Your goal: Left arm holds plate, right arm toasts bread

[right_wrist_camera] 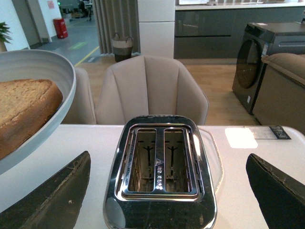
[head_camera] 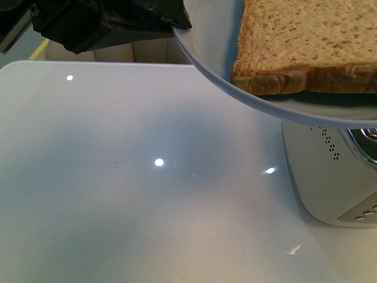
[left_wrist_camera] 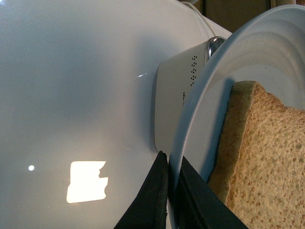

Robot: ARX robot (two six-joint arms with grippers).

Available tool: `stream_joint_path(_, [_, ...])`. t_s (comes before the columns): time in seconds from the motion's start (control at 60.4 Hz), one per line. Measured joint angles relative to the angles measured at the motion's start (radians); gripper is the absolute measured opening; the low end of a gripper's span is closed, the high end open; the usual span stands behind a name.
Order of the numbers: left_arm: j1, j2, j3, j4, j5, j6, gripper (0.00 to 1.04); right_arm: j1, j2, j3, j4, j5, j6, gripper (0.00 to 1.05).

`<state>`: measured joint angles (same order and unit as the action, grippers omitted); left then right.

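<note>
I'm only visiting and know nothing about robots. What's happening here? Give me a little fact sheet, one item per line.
plate: pale, lifted off the white table
bread: one brown slice lying on the plate
left gripper: shut on the plate's rim
toaster: standing on the table, both slots empty
right gripper: open, holding nothing, toaster just ahead of it

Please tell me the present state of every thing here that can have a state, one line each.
plate: held up off the table.
bread: lying on the plate, not in the toaster.
toaster: upright, both slots empty.
left pincer: shut on the plate's rim.
right pincer: open, holding nothing.
</note>
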<state>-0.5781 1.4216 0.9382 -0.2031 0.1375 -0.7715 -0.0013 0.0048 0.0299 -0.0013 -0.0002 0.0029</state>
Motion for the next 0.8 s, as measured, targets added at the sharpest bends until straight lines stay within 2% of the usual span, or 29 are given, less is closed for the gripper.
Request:
stream_joint_path(0.381, [0.0,0.0,0.0,0.0,0.0,0.0,0.03,0.001,0.002,0.001,-0.002,0.005,0.0,0.96])
stream_joint_path(0.447, [0.0,0.0,0.0,0.0,0.0,0.0,0.03,0.02,0.092,0.062,-0.177,0.114,0.057,0.96])
stream_joint_path(0.48, [0.0,0.0,0.0,0.0,-0.001,0.0,0.03,0.01,0.154,0.092,-0.248,0.132,0.076,0.96])
stream_joint_path(0.563, [-0.001,0.0,0.0,0.0,0.001,-0.001,0.03,-0.024,0.247,0.12,-0.281,0.116,0.09,0.96])
stream_joint_path(0.679, [-0.002,0.0,0.0,0.0,-0.001,-0.001,0.03,-0.085,0.339,0.177,-0.235,0.066,0.091,0.96])
stream_joint_path(0.795, [-0.002,0.0,0.0,0.0,0.0,-0.001,0.03,-0.102,0.404,0.248,-0.226,0.042,0.1,0.96])
